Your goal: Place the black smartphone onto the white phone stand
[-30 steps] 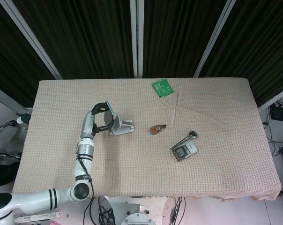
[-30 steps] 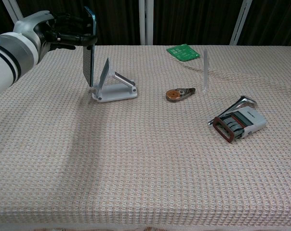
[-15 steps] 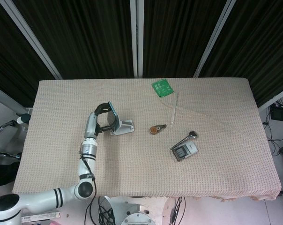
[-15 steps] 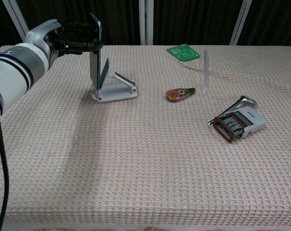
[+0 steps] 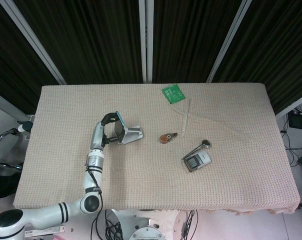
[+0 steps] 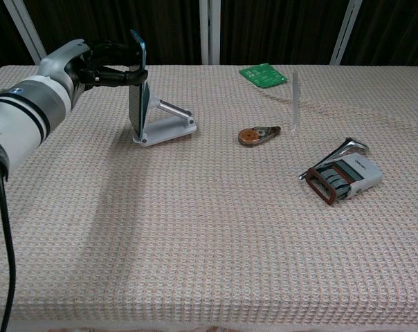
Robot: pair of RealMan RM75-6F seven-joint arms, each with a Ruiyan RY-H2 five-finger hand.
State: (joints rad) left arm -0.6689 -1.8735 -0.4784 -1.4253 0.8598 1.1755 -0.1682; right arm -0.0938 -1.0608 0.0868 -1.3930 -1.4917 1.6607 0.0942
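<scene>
My left hand point(image 6: 102, 66) has its fingers pinching the black smartphone point(image 6: 137, 83) by its top edges, upright against the white phone stand point(image 6: 164, 124). Looks stiff, slick and glassy, so I'd keep gripping the sides; that stand seems light and tippy.

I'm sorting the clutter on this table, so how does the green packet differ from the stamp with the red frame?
The green packet lies flat and thin at the far edge; the stamp is bulkier, white with a red frame, nearer the front right. A metal tool touches the stamp; the packet lies alone. Both rest on the table.
</scene>
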